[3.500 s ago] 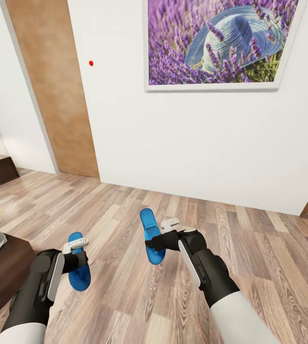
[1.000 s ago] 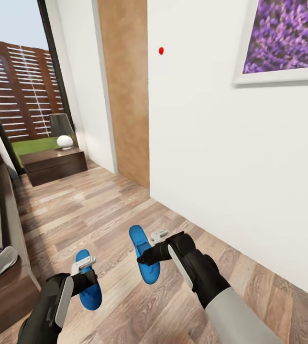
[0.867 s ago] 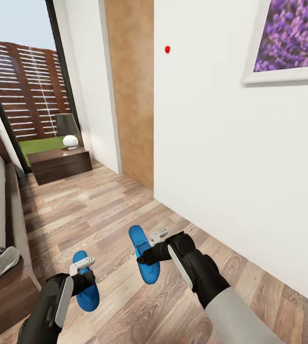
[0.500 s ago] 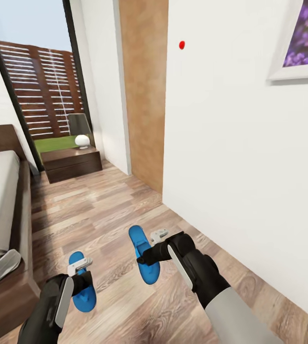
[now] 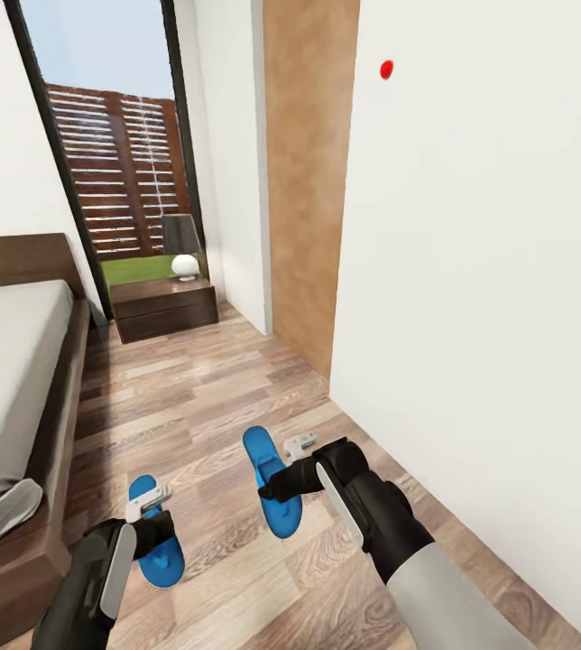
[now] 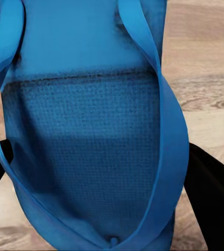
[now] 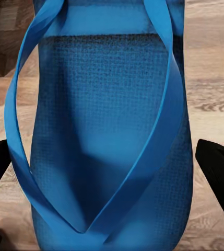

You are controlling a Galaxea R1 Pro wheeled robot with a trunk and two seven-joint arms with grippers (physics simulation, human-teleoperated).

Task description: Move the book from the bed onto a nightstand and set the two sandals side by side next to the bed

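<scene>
Each of my grippers carries one bright blue sandal above the wooden floor. In the head view my left gripper (image 5: 152,526) is shut on the left sandal (image 5: 162,560). My right gripper (image 5: 278,486) is shut on the right sandal (image 5: 267,462). The left wrist view shows that sandal (image 6: 91,136) up close, with a black finger (image 6: 213,201) at its side. The right wrist view shows the other sandal (image 7: 106,136) between black fingers (image 7: 219,167). The bed (image 5: 15,361) lies at the left. A nightstand (image 5: 166,305) stands beyond it. The book is out of view.
A white wall (image 5: 480,271) runs close along my right side, with a wooden door panel (image 5: 308,181) in it. A lamp (image 5: 182,246) stands on the nightstand in front of a tall window. A grey blanket corner (image 5: 2,510) hangs at the bed's near end.
The whole view has swung left, bringing the bed and nightstand further in and the purple picture out. Both sandals stay gripped in the same place relative to me.
</scene>
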